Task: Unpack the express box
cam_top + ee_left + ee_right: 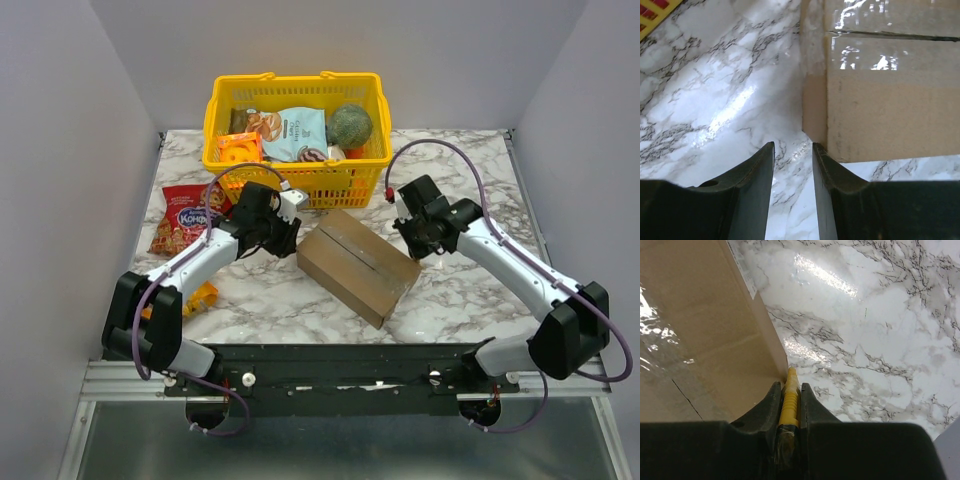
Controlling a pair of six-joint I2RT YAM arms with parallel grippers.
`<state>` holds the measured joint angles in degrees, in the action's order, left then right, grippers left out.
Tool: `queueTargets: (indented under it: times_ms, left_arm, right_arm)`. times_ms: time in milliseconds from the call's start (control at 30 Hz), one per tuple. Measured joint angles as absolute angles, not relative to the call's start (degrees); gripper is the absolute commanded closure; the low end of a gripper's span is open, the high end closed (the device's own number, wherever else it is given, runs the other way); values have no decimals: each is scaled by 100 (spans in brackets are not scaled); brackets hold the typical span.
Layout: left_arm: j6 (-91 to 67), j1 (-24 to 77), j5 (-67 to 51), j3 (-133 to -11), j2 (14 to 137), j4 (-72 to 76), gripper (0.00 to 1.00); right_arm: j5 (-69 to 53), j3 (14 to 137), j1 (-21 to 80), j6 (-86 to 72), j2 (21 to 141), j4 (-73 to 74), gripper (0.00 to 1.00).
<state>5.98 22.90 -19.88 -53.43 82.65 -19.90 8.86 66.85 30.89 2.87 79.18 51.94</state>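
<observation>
Where the left wrist camera looks down, we list the left gripper [792, 147]: two dark, tapering fingers [752, 185], spread, with nothing between them. It is over the white, grey-veined marble table [715, 100], just beside a corner of the express box [890, 110]. The box is matte brown cardboard with square edges. Glossy clear tape [890, 45] runs over its top seam.

In the right wrist view we list the right gripper [788, 387], pressed onto a slim yellow tool [789, 407]. The tool's tip is just beside another corner of the box, whose top shows the same sheen of tape.

From the top view we place the box at the middle of the table, flaps closed and set askew, with one gripper at each end. At the far edge stands a yellow plastic basket [330, 185] with latticed walls, holding packets. A crinkled red snack bag [185, 215] lies toward the left edge.
</observation>
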Motion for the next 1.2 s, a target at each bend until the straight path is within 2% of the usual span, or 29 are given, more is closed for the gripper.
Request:
queueTargets:
  times_ms: [267, 433, 600, 800, 967, 1200]
  left_arm:
    - [1013, 2287, -2488, -5157, 7839, -2381, 55]
    - [1516, 2290, -2602, -5212, 7441, -2884, 55]
    - [1841, 2292, -2340, -5378, 7282, -2989, 55]
    - [1573, 2292, -1505, -5435, 7695, -2578, 56]
    - [1253, 2287, -1177, -5516, 8213, -2241, 55]
    - [1118, 2290, -1586, -5387, 8128, -2043, 56]
  right_arm:
    - [742, 7236, 3089, 239, 8423, 5015, 100]
    - [1162, 7279, 3048, 148, 8394, 4862, 100]
    - [1625, 6943, 2858, 268, 7690, 4803, 100]
    - [1933, 6082, 2832, 609, 6729, 4871, 100]
    - [1662, 5559, 2832, 766, 6580, 5183, 100]
    - [738, 6064, 2832, 814, 6958, 5258, 100]
